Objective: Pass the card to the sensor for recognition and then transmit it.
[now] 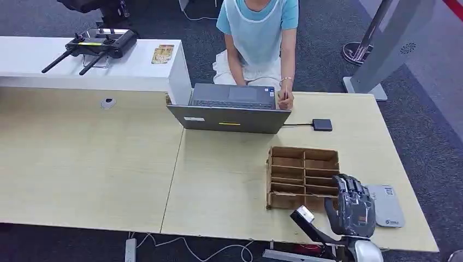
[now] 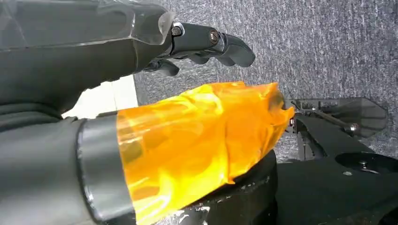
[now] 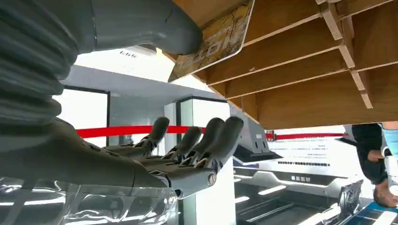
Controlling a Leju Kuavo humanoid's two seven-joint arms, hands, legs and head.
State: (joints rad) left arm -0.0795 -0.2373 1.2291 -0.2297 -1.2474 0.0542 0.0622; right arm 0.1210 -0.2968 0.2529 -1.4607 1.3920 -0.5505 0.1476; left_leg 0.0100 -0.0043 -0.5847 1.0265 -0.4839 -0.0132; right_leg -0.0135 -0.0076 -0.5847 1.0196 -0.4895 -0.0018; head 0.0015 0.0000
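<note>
From the head view the right hand (image 1: 354, 204) sits at the near right of the table (image 1: 87, 164), its back to the camera, just beside the near right corner of the wooden rack (image 1: 302, 177) and touching or nearly touching the grey sensor pad (image 1: 386, 206) on its other side; what it is doing with its fingers cannot be told from there. The right wrist view fills that in: the card (image 3: 220, 40), yellowish with print on it, lies against the rack's (image 3: 300, 61) slats with the thick thumb (image 3: 141, 26) pressing on its near end, while the dark fingers (image 3: 206, 140) are spread apart and clear of it, so the hand (image 3: 117, 159) has the card only under its thumb, not gripped. The card's long axis runs along the slat, pointing away from the thumb into the rack. The left wrist view shows the left hand (image 2: 197, 44) with fingers loosely curled, holding nothing, above grey carpet, and an orange film wrapped over its thumb. The table is pale wood in two joined slabs; a laptop (image 1: 232, 109) stands at its far side with a person (image 1: 262, 38) in a light blue top sitting behind it. A white counter (image 1: 136, 68) at the far left carries a black controller (image 1: 98, 46). The floor is dark grey carpet.
</note>
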